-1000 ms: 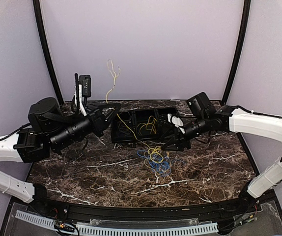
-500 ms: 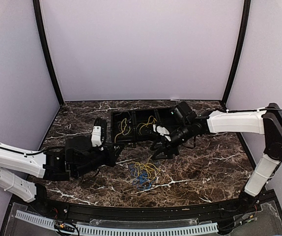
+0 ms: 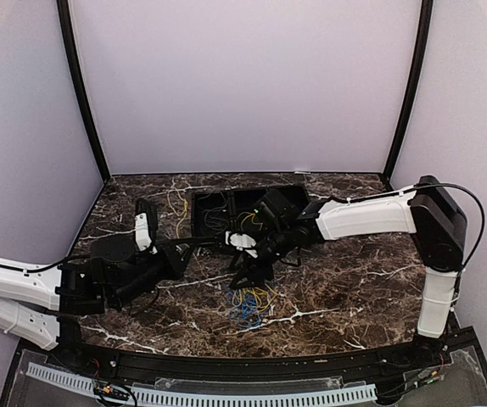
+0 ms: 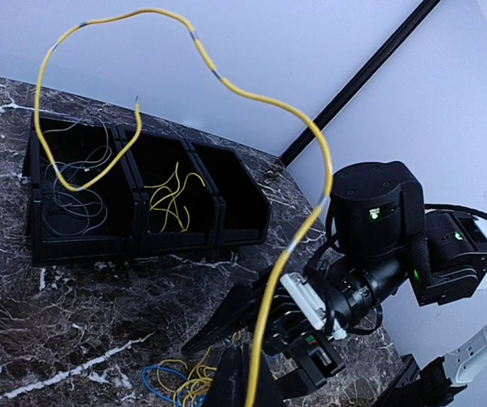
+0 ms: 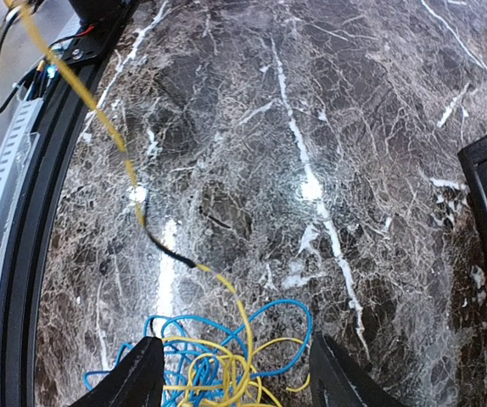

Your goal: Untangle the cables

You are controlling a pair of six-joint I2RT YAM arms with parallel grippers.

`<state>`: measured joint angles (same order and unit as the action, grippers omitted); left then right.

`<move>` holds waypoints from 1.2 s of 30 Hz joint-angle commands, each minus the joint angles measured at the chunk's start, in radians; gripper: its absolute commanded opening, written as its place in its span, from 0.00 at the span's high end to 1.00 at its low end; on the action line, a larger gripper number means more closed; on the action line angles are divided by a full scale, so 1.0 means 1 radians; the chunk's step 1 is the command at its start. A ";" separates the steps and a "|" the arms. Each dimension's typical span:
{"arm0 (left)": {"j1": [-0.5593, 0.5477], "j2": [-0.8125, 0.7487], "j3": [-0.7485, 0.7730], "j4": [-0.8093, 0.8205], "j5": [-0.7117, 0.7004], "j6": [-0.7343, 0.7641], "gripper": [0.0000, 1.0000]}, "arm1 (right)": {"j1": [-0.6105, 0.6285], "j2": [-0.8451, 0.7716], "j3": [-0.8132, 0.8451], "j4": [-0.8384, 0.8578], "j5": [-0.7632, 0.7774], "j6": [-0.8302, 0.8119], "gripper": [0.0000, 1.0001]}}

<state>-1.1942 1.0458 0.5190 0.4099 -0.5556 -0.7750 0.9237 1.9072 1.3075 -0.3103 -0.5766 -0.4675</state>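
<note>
The cables (image 3: 248,303) lie as a small blue and yellow tangle on the marble, also low in the left wrist view (image 4: 178,381). My right gripper (image 5: 236,379) hangs open just above the cables (image 5: 218,360), one finger on each side, nothing clamped. It reaches in from the right (image 3: 243,273). My left gripper (image 4: 245,381) is shut on one long yellow cable (image 4: 310,136), which rises from its fingertips and loops high over the tray. In the right wrist view that yellow cable (image 5: 99,119) runs slack from the tangle toward the upper left.
A black three-compartment tray (image 3: 199,222) stands at the back of the table; its compartments hold thin grey and yellow wires (image 4: 171,191). The table's black front rail (image 5: 53,170) runs close to the tangle. The two arms stand near each other at mid-table.
My left arm has dropped from high up to mid-height over the table, keeping the yellow cable. My right gripper has moved left from the tray to above the tangle, its jaws wider.
</note>
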 commanded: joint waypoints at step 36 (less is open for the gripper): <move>-0.005 -0.457 0.720 -0.438 -0.339 0.708 1.00 | 0.004 0.185 -0.026 -0.060 0.050 0.076 0.73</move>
<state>-1.2045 0.5800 1.0927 -0.1028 -0.8783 -0.2024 0.9409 2.0884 1.3113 -0.2848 -0.5945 -0.3878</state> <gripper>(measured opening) 0.007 0.271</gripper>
